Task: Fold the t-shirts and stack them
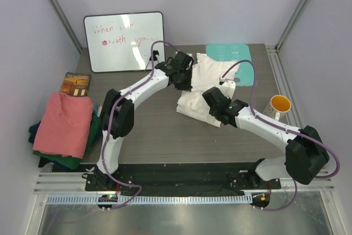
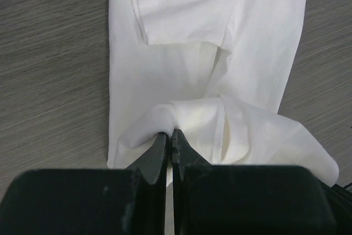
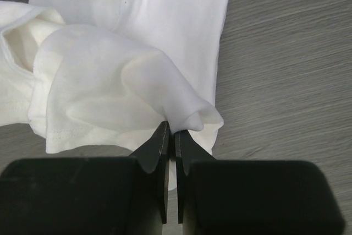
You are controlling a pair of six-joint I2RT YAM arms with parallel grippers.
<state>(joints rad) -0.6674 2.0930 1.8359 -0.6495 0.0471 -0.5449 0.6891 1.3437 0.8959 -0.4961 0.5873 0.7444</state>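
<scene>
I count four t-shirts: white t-shirt [image 1: 212, 74], salmon-pink t-shirt [image 1: 66, 122], dark green t-shirt [image 1: 61, 161], navy t-shirt [image 1: 35, 132]; one whiteboard [image 1: 124, 41], one mug [image 1: 279, 106], one teal mat [image 1: 229, 52].

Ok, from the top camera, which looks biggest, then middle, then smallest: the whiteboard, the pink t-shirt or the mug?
1. whiteboard
2. salmon-pink t-shirt
3. mug
No two look close in size there.

Whiteboard [image 1: 124, 41] writing is partly readable. At the left edge, the salmon-pink shirt [image 1: 67, 122] is covering most of the dark green shirt [image 1: 65, 162] & navy shirt [image 1: 34, 132]. White t-shirt [image 1: 212, 72] is hiding pt of the teal mat [image 1: 231, 53]; both wrist views are cropping it.
</scene>
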